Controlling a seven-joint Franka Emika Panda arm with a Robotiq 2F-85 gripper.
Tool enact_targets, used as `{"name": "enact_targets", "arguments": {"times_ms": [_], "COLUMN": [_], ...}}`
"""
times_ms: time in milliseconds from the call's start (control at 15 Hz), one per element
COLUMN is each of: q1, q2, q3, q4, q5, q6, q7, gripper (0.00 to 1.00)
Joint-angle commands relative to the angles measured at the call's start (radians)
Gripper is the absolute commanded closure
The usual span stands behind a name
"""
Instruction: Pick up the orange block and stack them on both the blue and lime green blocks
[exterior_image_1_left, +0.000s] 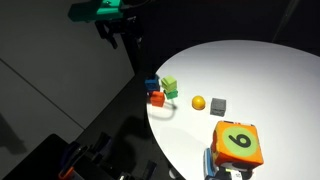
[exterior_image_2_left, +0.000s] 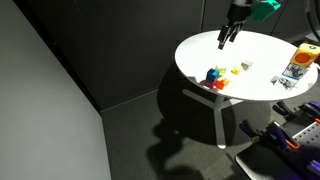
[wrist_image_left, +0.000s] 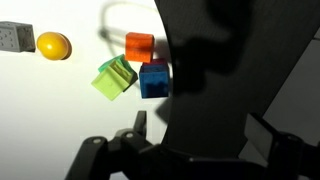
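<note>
The orange block (wrist_image_left: 139, 46) lies on the white round table (wrist_image_left: 55, 115) near its edge. It touches the blue block (wrist_image_left: 154, 79), and the lime green block (wrist_image_left: 115, 77) lies tilted beside them. Both exterior views show the cluster, with the blue block nearest the rim, next to the orange block and the green block (exterior_image_1_left: 169, 85). My gripper (wrist_image_left: 200, 135) is open and empty. It hangs well above the table, off to the side of the blocks (exterior_image_1_left: 114, 36) (exterior_image_2_left: 226, 38).
A yellow ball (wrist_image_left: 53, 45) (exterior_image_1_left: 198, 102) and a grey cube (wrist_image_left: 11, 37) (exterior_image_1_left: 218, 105) lie further in on the table. A large orange and green box (exterior_image_1_left: 238, 144) (exterior_image_2_left: 303, 60) stands near another rim. The surroundings and floor are dark.
</note>
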Motion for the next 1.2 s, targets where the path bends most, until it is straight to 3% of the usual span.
{"name": "enact_targets", "arguments": {"times_ms": [0,467,1133], "q1": [-0.007,-0.024,-0.047], "q2": [0.004,0.088,0.237], "q3": [0.002,-0.010,-0.026], "q4": [-0.003,-0.019,-0.025], "q5": [-0.001,-0.011,-0.023], "q6": [-0.001,0.034,0.223], "q7": [0.000,0.009,0.019], "gripper": [0.00,0.00,0.00]}}
